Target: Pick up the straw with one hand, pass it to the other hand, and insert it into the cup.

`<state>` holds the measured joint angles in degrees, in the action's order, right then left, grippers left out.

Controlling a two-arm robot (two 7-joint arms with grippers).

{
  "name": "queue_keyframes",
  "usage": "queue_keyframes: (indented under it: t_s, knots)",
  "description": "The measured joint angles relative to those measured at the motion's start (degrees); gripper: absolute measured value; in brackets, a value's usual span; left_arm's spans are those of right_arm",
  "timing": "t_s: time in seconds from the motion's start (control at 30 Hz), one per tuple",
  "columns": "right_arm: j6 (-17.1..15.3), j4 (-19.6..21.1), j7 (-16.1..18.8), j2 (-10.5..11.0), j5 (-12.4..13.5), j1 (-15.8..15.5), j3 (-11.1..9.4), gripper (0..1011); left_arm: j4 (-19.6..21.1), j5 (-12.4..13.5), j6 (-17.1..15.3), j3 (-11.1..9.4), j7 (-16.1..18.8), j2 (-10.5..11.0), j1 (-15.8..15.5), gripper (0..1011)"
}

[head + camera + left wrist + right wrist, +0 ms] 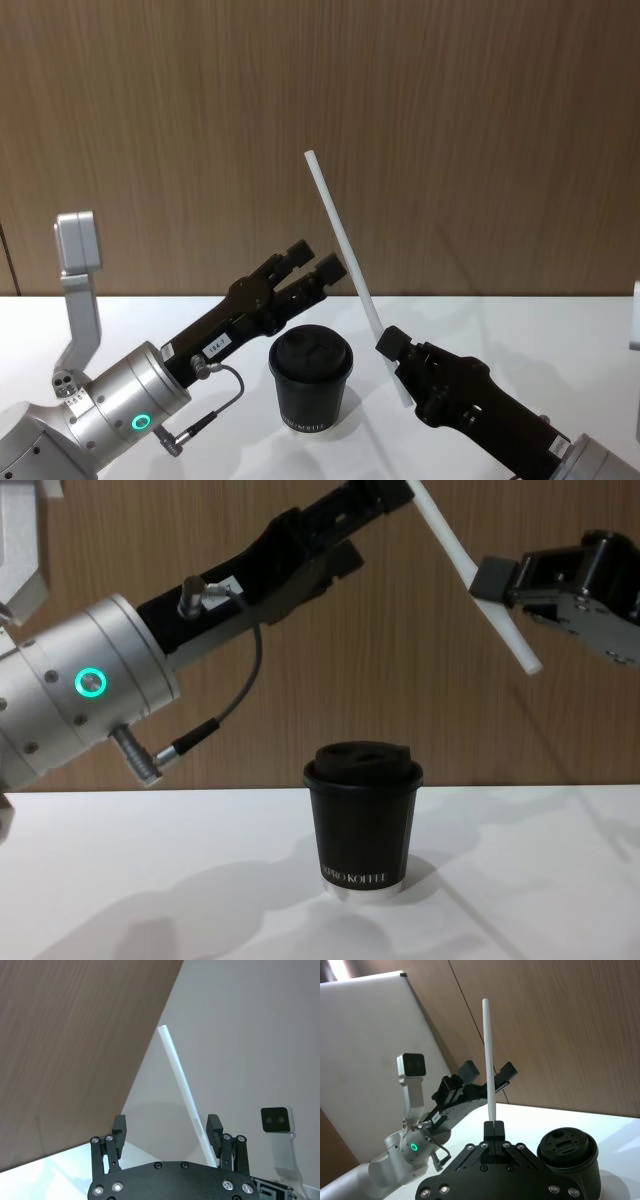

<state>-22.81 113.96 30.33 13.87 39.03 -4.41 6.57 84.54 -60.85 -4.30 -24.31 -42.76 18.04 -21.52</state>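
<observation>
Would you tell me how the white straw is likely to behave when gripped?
The straw is probably stiff: held near its lower end by the right tool, it shows no sag. Thin and smooth, it might pivot or slip once the open left tool closes.

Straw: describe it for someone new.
Above the black lidded cup, the right pincer clamps the straw near its lower end. It slants up past the open left pincer; unlike the grey cable, it is thin, white and rod-straight.

Left hand point(316, 258) slim black, silver wrist point(120, 395), green ring point(141, 422), grey cable point(241, 384); right hand point(388, 342) black, silver screws point(554, 1189).
</observation>
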Motion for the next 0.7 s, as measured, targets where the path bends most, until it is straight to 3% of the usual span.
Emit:
queue_keyframes:
  t_s: [0.7]
  knots:
    - [0.0,0.0,0.0,0.0,0.0,0.0,0.0,4,-0.6,-0.8,0.3,-2.6,-2.5,-1.0,-2.3,1003]
